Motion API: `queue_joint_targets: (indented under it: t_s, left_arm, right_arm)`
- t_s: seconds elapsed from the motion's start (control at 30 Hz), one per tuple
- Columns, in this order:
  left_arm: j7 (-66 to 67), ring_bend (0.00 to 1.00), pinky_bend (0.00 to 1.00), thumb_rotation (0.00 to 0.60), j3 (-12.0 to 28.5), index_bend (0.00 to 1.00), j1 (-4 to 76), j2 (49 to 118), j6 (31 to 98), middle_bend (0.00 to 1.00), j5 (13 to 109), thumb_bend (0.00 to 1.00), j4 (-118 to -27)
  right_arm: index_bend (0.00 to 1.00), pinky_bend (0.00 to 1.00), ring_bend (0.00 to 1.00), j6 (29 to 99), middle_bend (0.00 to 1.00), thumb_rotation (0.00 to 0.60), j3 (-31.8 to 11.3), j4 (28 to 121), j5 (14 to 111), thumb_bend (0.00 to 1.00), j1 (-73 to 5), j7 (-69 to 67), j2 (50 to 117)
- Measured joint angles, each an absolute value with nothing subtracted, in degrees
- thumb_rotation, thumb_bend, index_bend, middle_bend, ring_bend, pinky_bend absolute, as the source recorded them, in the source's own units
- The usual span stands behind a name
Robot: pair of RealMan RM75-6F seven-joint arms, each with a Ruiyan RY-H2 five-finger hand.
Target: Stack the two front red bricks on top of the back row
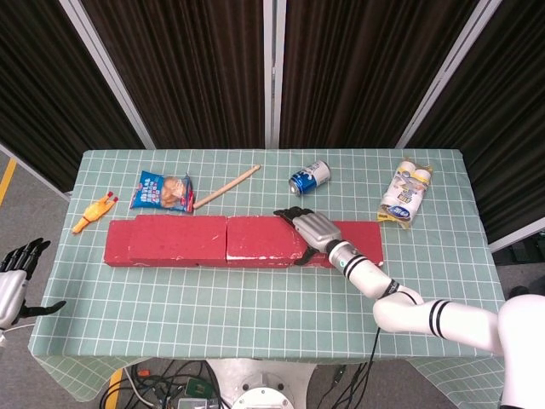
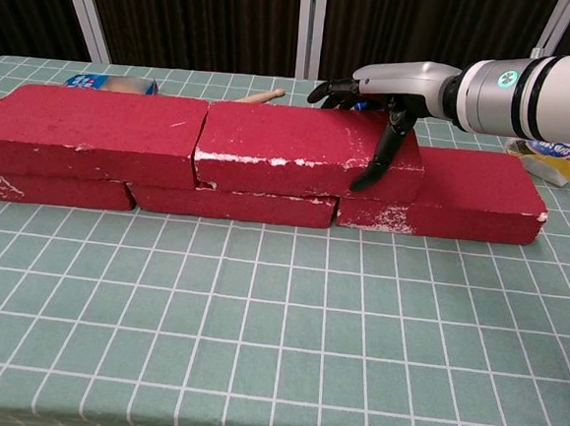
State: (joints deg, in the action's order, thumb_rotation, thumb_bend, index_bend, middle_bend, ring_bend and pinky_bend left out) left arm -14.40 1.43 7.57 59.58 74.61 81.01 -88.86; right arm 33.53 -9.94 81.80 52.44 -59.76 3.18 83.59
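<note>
- Dark curtains with pale metal posts stood behind a table (image 1: 255, 307) covered with a green checked cloth.
- The second upper brick (image 2: 305, 152) lay on the back row (image 2: 444, 206), across the middle of the table, and its left end touched the first upper brick (image 2: 89, 133).
- The right hand (image 2: 394, 88) rested over the right end of this brick. Its fingers (image 2: 336, 87) reached along the far side and its thumb went down the near face, so it seemed to hold the brick between them.
- In my judgement both bricks were already stacked, and the step in hand was the last adjustment of the second one.
- The next move would call for opening the hand and lifting it straight up, without pushing the brick out of line.
- The left hand (image 1: 17, 273) hung beyond the left edge of the table, fingers apart, holding nothing.
- Near the far edge lay a blue can (image 1: 308, 177), a wooden stick (image 1: 226, 186), a snack bag (image 1: 163, 191), a yellow toy chicken (image 1: 94, 211) and a pack of paper rolls.
</note>
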Motion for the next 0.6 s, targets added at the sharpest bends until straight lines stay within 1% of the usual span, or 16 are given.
queue_joint_targets:
  t_s: [0.13,0.43,0.6]
  left_arm:
    - [-14.51,0.00,0.00,0.600,1.44,0.02,7.55,59.61,74.61,0.00,81.00,0.01,-88.78]
    - [-14.74,0.00,0.00,0.600,1.49,0.02,7.46,59.56,74.75,0.00,80.99,0.01,-88.75]
    - [-14.33,0.00,0.00,0.600,1.54,0.02,7.49,59.34,74.98,0.00,81.21,0.01,-89.26]
  right_arm:
    - [0.00,0.00,0.00,33.61,0.00,0.600,-10.02,81.96,52.34,0.00,-59.71,3.09,83.53]
    - [0.00,0.00,0.00,34.80,0.00,0.600,-10.32,82.76,53.03,0.00,-59.04,2.63,83.24]
    - [0.00,0.00,0.00,36.38,0.00,0.600,-10.47,85.37,54.57,0.00,-57.86,2.21,81.49]
